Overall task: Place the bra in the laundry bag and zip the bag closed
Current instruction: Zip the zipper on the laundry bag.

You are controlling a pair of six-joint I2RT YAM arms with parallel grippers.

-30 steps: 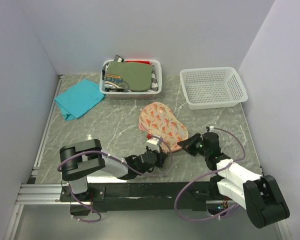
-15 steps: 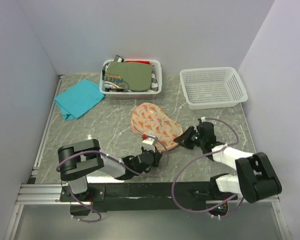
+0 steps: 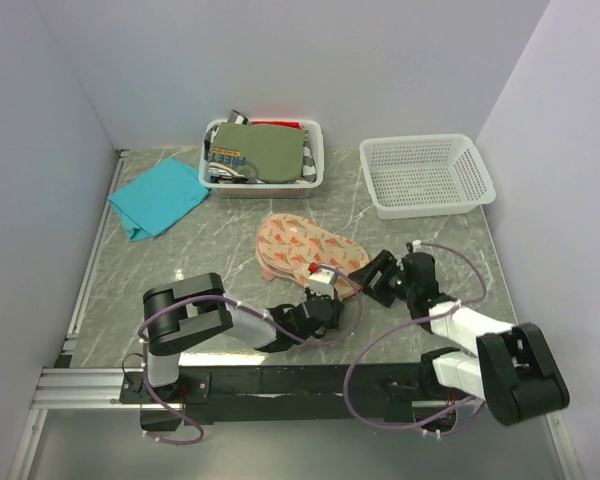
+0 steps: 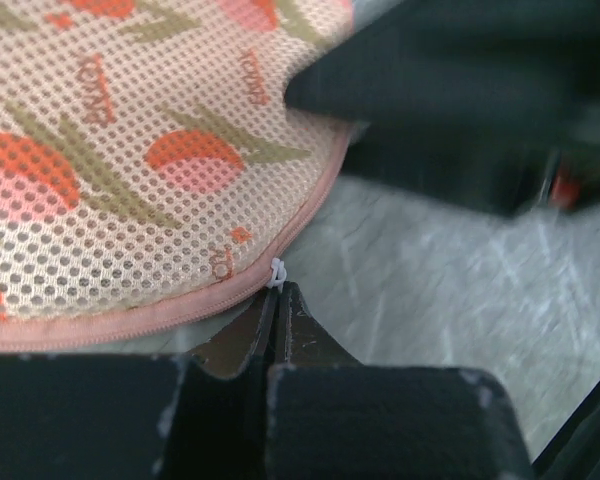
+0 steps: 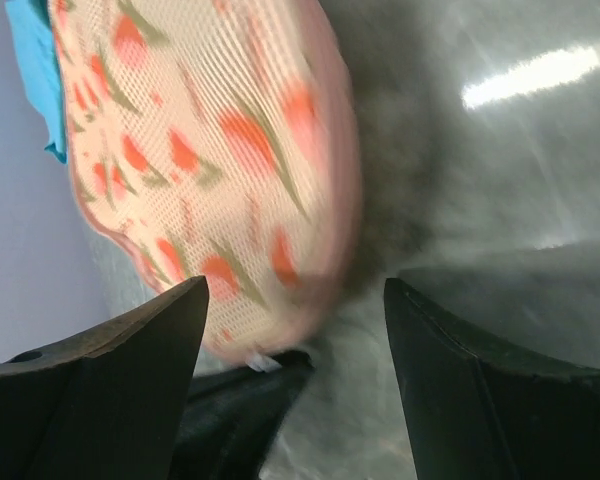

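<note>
The laundry bag (image 3: 302, 246), pinkish mesh with orange print, lies flat in the middle of the table; its mesh shows in the upper left of the left wrist view (image 4: 110, 160) and the right wrist view (image 5: 200, 150). My left gripper (image 3: 342, 296) (image 4: 278, 292) is shut on the small white zipper pull (image 4: 276, 272) at the bag's near right edge. My right gripper (image 3: 368, 280) (image 5: 295, 300) stands open just right of that end, fingers apart with nothing between them, and shows as a dark shape (image 4: 460, 100) in the left wrist view. The bra is out of view.
A white basket (image 3: 314, 160) holding an olive-green folded garment (image 3: 265, 150) stands at the back. At the back right sits another white mesh basket (image 3: 427, 175). A teal cloth (image 3: 158, 197) lies at the back left. Walls close in on three sides.
The right gripper has opened and let go of the bag's end. The bag has slid and turned to the left. The left gripper stayed shut and shifted right.
</note>
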